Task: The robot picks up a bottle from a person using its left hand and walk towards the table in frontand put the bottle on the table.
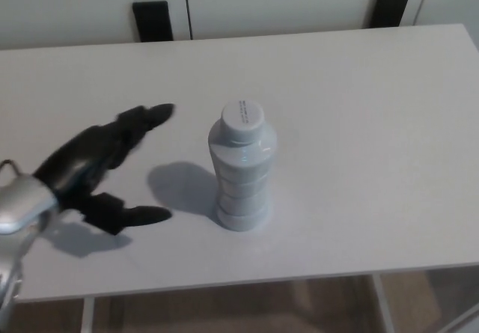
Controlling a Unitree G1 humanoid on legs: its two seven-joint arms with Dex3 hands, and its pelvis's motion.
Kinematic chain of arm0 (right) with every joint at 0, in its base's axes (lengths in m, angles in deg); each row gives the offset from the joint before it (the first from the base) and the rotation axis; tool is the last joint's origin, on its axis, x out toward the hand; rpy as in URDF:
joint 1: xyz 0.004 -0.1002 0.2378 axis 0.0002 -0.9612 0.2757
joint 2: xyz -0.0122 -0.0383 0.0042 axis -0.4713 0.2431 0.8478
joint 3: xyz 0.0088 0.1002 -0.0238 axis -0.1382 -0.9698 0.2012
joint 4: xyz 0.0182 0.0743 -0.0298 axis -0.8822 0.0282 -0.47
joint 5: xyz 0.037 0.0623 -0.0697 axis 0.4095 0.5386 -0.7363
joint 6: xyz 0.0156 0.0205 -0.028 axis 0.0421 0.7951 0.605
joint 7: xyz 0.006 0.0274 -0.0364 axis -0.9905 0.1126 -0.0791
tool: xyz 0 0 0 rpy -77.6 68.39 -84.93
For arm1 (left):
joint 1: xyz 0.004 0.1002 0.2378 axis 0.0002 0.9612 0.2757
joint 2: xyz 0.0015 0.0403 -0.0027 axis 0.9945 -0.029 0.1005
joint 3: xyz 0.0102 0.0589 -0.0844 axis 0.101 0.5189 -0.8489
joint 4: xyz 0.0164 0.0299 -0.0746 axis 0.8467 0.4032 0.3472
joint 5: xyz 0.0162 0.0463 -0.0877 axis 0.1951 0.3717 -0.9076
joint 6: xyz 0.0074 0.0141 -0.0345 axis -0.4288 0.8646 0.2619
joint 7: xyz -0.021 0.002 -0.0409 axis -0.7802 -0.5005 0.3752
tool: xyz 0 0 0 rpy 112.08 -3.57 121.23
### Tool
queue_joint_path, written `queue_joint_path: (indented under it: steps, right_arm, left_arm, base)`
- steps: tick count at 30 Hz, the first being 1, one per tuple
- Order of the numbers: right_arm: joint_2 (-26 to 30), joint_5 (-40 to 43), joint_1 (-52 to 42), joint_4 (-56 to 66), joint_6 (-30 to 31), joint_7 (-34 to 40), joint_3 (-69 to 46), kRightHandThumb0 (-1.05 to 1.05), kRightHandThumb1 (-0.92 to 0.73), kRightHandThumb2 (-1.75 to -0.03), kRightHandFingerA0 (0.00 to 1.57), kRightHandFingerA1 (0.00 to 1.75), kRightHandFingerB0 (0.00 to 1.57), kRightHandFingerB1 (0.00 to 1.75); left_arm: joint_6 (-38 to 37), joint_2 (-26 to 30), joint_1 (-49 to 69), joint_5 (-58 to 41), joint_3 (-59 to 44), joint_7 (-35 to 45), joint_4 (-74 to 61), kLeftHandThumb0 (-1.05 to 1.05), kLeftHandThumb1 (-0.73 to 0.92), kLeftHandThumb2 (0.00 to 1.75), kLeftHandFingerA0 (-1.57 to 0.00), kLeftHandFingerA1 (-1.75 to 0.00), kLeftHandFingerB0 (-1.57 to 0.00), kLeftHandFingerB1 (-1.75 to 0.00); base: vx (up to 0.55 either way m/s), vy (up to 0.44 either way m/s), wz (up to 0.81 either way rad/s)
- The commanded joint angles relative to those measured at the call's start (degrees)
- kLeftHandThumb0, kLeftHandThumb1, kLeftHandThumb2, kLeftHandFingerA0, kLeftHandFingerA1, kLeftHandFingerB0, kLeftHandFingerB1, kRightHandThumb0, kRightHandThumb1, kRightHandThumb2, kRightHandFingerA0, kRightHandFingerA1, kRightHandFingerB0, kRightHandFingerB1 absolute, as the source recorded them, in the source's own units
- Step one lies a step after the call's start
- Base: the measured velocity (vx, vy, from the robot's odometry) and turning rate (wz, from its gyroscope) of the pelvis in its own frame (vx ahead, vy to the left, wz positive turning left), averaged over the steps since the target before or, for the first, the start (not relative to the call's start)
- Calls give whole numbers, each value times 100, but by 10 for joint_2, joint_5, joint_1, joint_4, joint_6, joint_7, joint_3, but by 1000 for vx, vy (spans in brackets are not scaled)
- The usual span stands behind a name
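Standing up straight near the middle of the smooth white flat table [374, 108], you see the pale grey plastic bottle [241, 172]. It is round, with bumpy rings down its side and a flat cap on top. Your robot's shiny black left hand [101, 172] hovers to its left, not touching it. The thumb and thick fingers [146, 116] are spread wide and hold nothing.

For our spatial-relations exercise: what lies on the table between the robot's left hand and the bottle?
Head view: only bare table and a shadow lie between the open left robot hand and the upright bottle.
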Motion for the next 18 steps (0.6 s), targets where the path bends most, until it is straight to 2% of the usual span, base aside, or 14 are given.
queue_joint_path:
  steps: [1,2,3,4,5,6,7,8,9,10,11,15,16,18]
  right_arm:
    - [13,-8,0,-3,12,1,3,-31,-74,-62,56,42,44,36]
    - [13,-10,1,-3,13,3,4,-30,-74,-62,56,42,42,35]
    - [12,-11,3,-3,14,3,5,-30,-74,-62,55,42,42,35]
    - [12,-11,5,-3,14,2,5,-30,-74,-62,55,42,42,35]
    - [11,-10,6,-7,18,3,4,-32,-73,-62,55,41,41,35]
    - [10,-12,7,-9,20,3,5,-33,-74,-62,57,41,42,35]
    - [10,-13,6,-9,20,3,7,-33,-74,-62,57,41,42,35]
    - [9,-13,4,-7,16,0,8,-31,-75,-62,53,40,42,35]
    - [9,-13,3,-7,15,-2,9,-31,-75,-62,53,40,42,35]
    - [8,-14,2,-6,16,-2,10,-31,-76,-62,53,41,42,35]
    - [8,-16,0,-5,15,1,12,-33,-75,-62,55,41,44,36]
    - [13,-14,-14,-1,8,1,10,-33,-76,-62,54,42,44,36]
    - [11,-15,-15,-4,12,6,9,-30,-77,-63,55,42,43,36]
    - [11,-14,-22,-4,12,5,8,-30,-77,-62,54,41,42,36]
  left_arm:
    - [-29,3,70,-62,-57,19,-71,-104,29,69,0,-14,0,-26]
    - [-21,-10,110,-80,-77,5,-126,-99,32,71,0,-39,0,-42]
    - [-18,-20,142,-92,-92,-4,-169,-99,33,70,0,-58,0,-43]
    - [-17,-27,161,-98,-100,-8,-195,-99,33,70,0,-58,0,-43]
    - [-36,-41,209,-109,-114,-13,-241,-84,37,77,-10,-75,-2,-52]
    - [-54,-53,247,-124,-124,-7,-273,-87,35,66,-30,-72,-8,-63]
    - [-66,-60,270,-138,-129,2,-288,-87,35,66,-30,-72,-8,-63]
    - [-62,-72,327,-201,-142,33,-330,-69,30,71,-49,-63,-28,-62]
    - [-59,-77,350,-227,-147,46,-347,-69,30,71,-49,-63,-28,-62]
    - [-54,-78,382,-253,-153,64,-365,-72,29,69,-57,-58,-37,-60]
    - [-46,-73,417,-294,-162,104,-371,-65,24,62,-83,-48,-71,-47]
    - [10,-40,519,-407,-190,252,-343,-52,27,50,-100,-49,-86,-45]
    - [-9,-30,522,-396,-198,323,-273,-54,21,56,-105,-52,-92,-48]
    - [-18,-16,541,-374,-200,340,-250,-54,20,56,-106,-53,-93,-48]
  base:
    - [0,0,0]
    - [0,0,0]
    - [0,0,0]
    - [0,0,0]
    - [0,0,0]
    - [0,0,0]
    - [0,0,0]
    - [0,0,0]
    - [0,0,0]
    - [0,0,0]
    - [0,0,0]
    - [0,0,0]
    - [0,0,0]
    - [0,0,0]
